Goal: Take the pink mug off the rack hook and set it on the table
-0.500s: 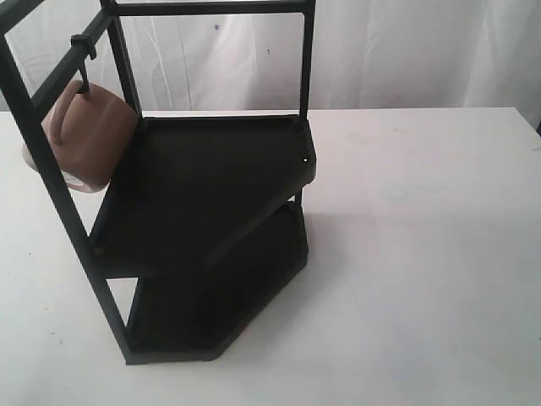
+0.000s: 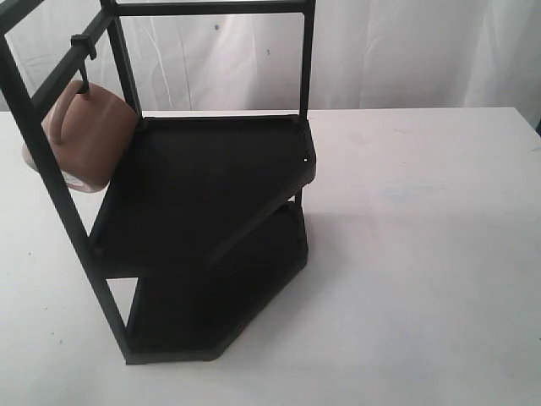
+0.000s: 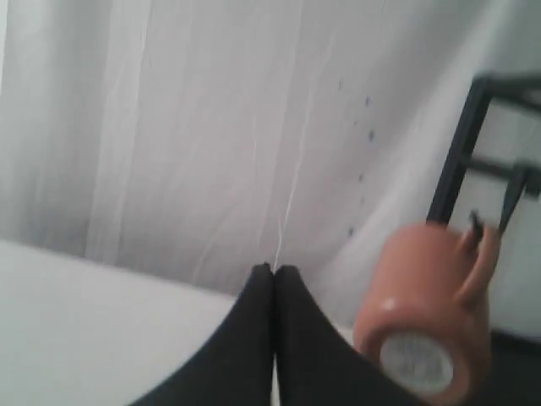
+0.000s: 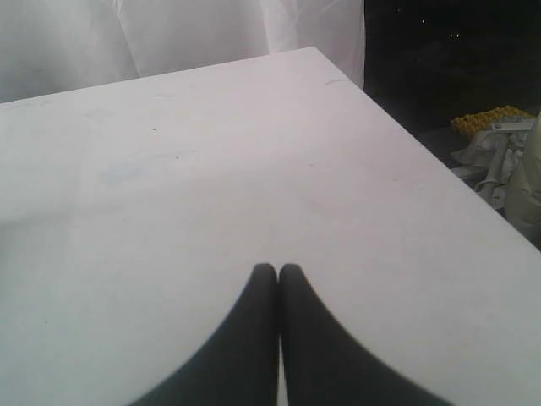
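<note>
Matt pink mug (image 2: 89, 135), smooth table (image 2: 423, 254)

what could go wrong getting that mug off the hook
1. The left gripper is shut. Unless it opens first, it may just shove the mug and set it swinging on the hook.
2. The mug hangs close to an upright of the rack, so lifting it out could catch the handle or knock the bar.
3. The mug appears to hang beside the shelves, above the table, so a slip would likely drop it there.
</note>
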